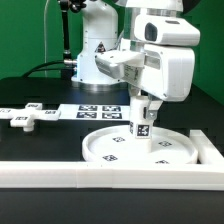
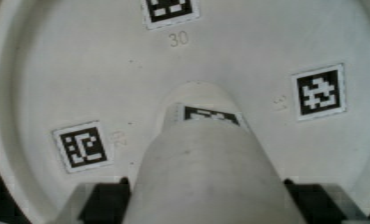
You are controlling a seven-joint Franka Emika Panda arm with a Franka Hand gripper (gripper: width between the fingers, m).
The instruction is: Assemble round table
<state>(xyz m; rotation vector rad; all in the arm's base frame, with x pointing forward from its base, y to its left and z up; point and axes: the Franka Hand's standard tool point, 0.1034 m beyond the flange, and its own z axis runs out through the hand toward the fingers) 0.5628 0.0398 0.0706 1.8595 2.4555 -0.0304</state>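
Note:
The large rimmed round disc (image 1: 140, 148) lies flat on the black table near the front, with square tags on its face. The short thick cylinder post (image 1: 142, 124) stands upright on the disc's middle, and my gripper (image 1: 142, 104) is shut on its upper part. In the wrist view the post (image 2: 203, 150) runs down between my two dark fingers (image 2: 104, 205) onto the disc (image 2: 93, 70), which fills that view. The small cross-shaped piece (image 1: 22, 117) lies on the table at the exterior view's left, apart from the gripper.
The marker board (image 1: 90, 111) lies flat behind the disc. A long white border bar (image 1: 100, 175) runs along the table's front edge, and another (image 1: 212, 150) stands at the exterior view's right, close to the disc. The arm's base (image 1: 95, 50) is at the back.

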